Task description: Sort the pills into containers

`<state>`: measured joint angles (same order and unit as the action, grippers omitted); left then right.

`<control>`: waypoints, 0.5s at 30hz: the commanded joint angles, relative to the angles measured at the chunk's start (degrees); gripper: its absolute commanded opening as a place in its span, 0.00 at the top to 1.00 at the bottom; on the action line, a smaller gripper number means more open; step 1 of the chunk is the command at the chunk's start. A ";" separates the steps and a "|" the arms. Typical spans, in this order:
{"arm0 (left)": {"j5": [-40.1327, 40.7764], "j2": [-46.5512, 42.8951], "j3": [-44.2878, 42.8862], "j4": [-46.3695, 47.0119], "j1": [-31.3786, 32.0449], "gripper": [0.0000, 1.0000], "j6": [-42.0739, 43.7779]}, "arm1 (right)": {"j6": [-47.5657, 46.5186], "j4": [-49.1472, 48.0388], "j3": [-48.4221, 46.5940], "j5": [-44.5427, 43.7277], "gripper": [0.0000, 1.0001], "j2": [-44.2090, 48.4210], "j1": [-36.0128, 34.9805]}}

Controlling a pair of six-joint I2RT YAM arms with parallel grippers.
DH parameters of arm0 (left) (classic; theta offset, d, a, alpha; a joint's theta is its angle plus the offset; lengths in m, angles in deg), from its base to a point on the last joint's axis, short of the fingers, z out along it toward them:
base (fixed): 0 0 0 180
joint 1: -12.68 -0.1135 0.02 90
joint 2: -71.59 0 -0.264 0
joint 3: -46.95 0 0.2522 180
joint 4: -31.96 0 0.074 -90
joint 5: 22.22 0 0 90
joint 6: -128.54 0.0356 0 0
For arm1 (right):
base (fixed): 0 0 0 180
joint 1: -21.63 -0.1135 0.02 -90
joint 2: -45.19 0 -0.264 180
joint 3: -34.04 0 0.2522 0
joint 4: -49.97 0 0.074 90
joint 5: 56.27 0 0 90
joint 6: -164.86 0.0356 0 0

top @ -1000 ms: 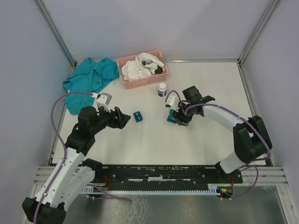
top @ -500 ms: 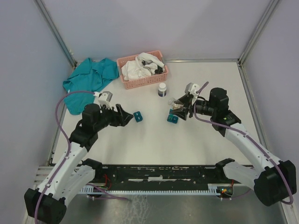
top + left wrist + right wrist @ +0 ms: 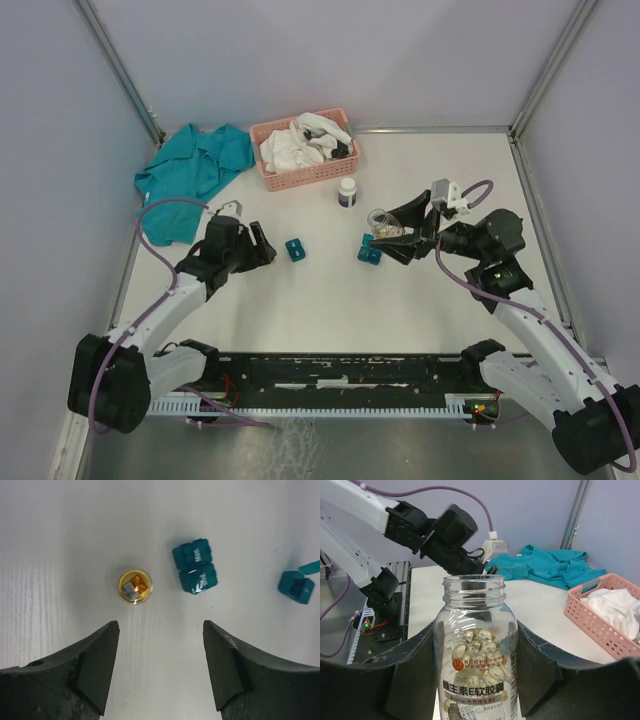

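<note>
The right gripper (image 3: 476, 672) is closed on a clear plastic bottle (image 3: 475, 630) with no cap, one finger on each side. The bottle stands upright in the wrist view. Its lower part holds yellow soft capsules (image 3: 479, 647). The left gripper (image 3: 160, 645) is wide open and holds nothing, over the white counter (image 3: 60, 540). Before it lie a round gold cap (image 3: 134, 586), near it a teal plastic box of two joined cells (image 3: 195, 573), and well to the side a small teal plastic box (image 3: 296, 586) with its lid raised. Seen from above, the bottle is near the box with the raised lid.
</note>
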<state>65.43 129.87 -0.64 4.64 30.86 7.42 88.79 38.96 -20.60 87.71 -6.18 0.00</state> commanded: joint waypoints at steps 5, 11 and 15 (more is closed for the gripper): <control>20.89 17.86 -10.96 -5.52 9.03 0.24 0.39 | -2.92 2.65 -0.95 0.95 0.99 -0.64 0.27; 27.36 29.43 -17.68 -10.16 10.42 0.24 1.10 | -4.53 4.54 -1.20 0.62 0.99 -0.56 0.22; 28.16 32.65 -19.05 -9.71 10.42 0.24 2.60 | -5.15 5.29 -1.34 0.46 0.99 -0.68 0.27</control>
<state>88.55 160.45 -16.92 -3.60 41.26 7.62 85.16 45.03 -20.12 87.88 -7.63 0.04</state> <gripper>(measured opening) 0.757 0.605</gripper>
